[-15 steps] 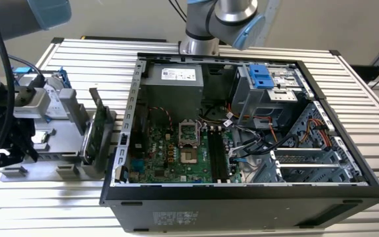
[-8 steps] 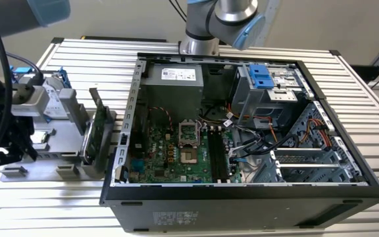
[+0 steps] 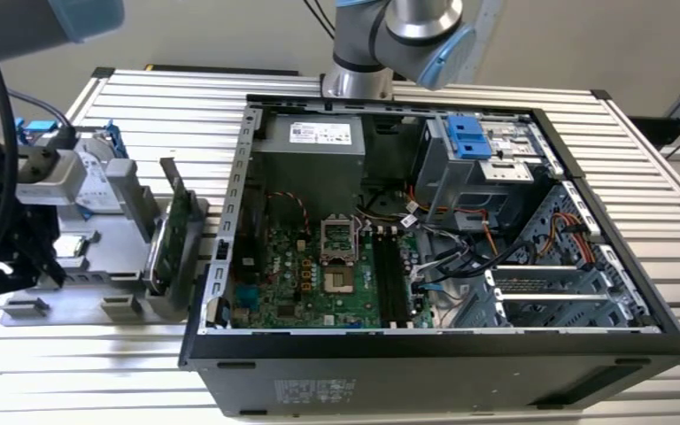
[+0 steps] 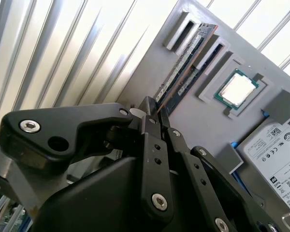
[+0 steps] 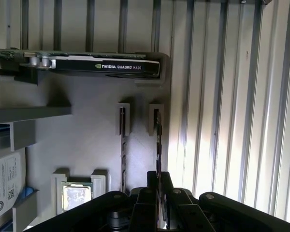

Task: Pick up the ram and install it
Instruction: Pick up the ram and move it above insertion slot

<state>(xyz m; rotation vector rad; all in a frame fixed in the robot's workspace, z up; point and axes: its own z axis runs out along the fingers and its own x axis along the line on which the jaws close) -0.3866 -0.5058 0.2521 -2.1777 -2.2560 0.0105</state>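
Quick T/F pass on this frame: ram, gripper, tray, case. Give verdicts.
1. The gripper is at the ram, which stands on edge in a slot of the gray tray. True.
2. That ram is already seated on the motherboard. False: it is in the tray's slot.
3. A processor lies flat in a recess of the tray. True.
4. The computer case is closed. False: its side is open and the inside shows.
5. The hard drive sits inside the case. False: it lies on the tray.
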